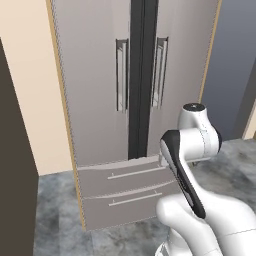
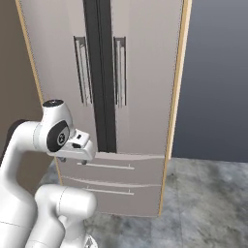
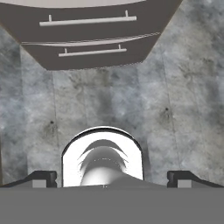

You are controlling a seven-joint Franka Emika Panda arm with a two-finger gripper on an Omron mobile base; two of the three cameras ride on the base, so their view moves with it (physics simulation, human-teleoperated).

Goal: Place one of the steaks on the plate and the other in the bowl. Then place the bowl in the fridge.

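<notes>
Ahead of arm, fridge (image 1: pixel 100 100) doors + drawers closed, pincer (image 3: pixel 112 178) spread, holding nothing.

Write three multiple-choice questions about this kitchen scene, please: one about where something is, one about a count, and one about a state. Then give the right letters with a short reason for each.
1. Where are the fridge drawers?
A. Above the doors
B. Below the doors
C. Beside the doors

2. How many vertical bar handles are on the fridge doors?
A. One
B. Two
C. Four

3. In what state are the fridge doors?
A. Both closed
B. Left one open
C. Both open

Answers:
1: B, both base views show two drawers stacked under the doors, just above the grey floor.
2: B, one handle sits on each door, either side of the dark centre strip.
3: A, the doors lie flat and flush, and no shelves can be seen.

The gripper jaws stand wide apart with nothing between them, facing the floor.
</notes>
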